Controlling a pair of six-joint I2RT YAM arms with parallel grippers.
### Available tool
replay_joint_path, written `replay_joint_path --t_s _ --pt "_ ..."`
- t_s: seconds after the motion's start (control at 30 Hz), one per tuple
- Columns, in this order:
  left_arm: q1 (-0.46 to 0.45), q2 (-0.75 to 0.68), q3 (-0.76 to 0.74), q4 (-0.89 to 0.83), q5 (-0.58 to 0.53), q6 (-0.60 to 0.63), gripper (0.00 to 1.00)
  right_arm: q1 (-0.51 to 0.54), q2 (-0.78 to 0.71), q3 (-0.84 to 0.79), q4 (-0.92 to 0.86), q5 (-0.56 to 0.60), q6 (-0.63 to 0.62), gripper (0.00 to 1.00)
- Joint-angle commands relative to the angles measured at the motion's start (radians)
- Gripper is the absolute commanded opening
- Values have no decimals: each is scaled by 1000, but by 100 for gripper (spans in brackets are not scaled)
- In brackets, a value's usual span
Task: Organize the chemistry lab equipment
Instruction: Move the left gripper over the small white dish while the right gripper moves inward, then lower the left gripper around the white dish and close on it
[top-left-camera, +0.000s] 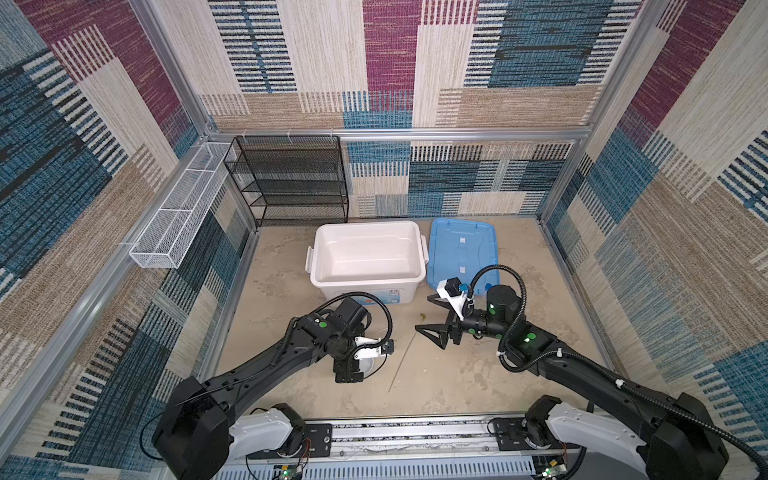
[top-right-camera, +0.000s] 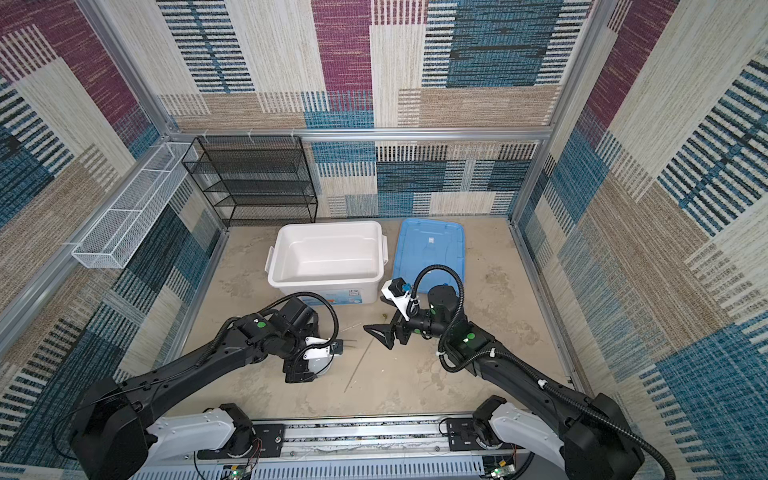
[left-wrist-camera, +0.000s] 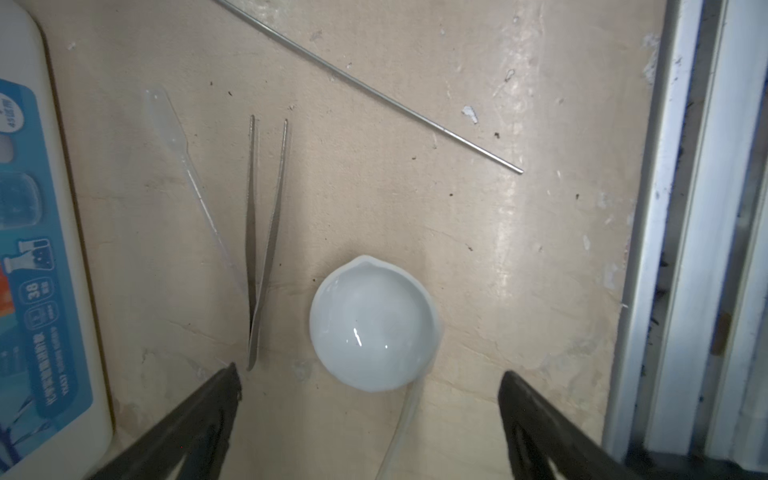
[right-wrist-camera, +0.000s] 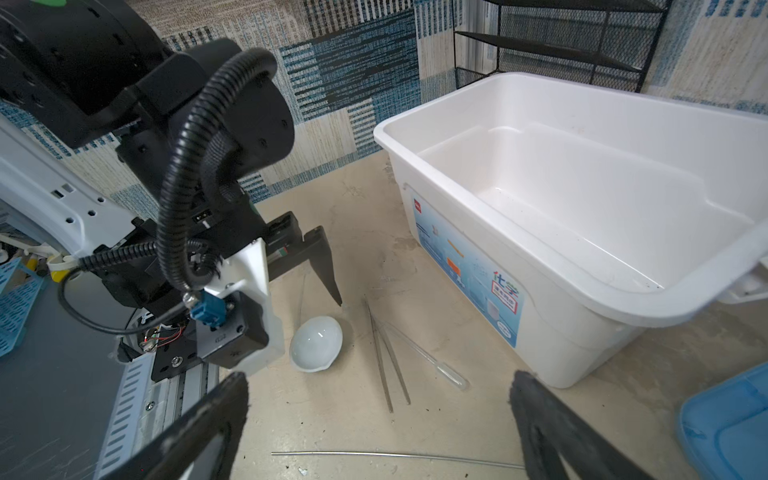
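Hovering with left gripper (left-wrist-camera: 370, 374) just over dish (left-wrist-camera: 372, 324), near and left of centre on table (top-left-camera: 457, 386), spread to the full and gripping nothing. On the dish's far side, toward open white tub (top-left-camera: 365, 226): tweezers (left-wrist-camera: 266, 241), then dropper (left-wrist-camera: 187, 166), thin end meeting the tweezers close to their joined end, tips and bulb pointing right. Just right of the dish and apart from it: rod (left-wrist-camera: 374, 89), laid roughly near to far. Holding right gripper (top-left-camera: 423, 313) above table right of centre, close to the tub's near right corner, aimed left, likewise spread wide and empty. Flat at far right, beside the tub: blue lid (top-left-camera: 461, 249). Against far wall, left of the tub: black mesh shelf (top-left-camera: 291, 178).
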Motion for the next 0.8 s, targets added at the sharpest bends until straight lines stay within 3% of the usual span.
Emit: replay_joint_path --t_s 0.0,0.33,0.67,0.77 --pt "1 39 0 82 7 -5 96 5 -3 0 58 32 7 99" --pt "2 120 5 74 62 7 93 5 -1 -1 46 70 -2 99" --pt "1 158 -16 120 38 5 91 5 9 7 22 92 4 99" --pt "1 192 0 107 31 6 86 5 4 3 27 98 6 99"
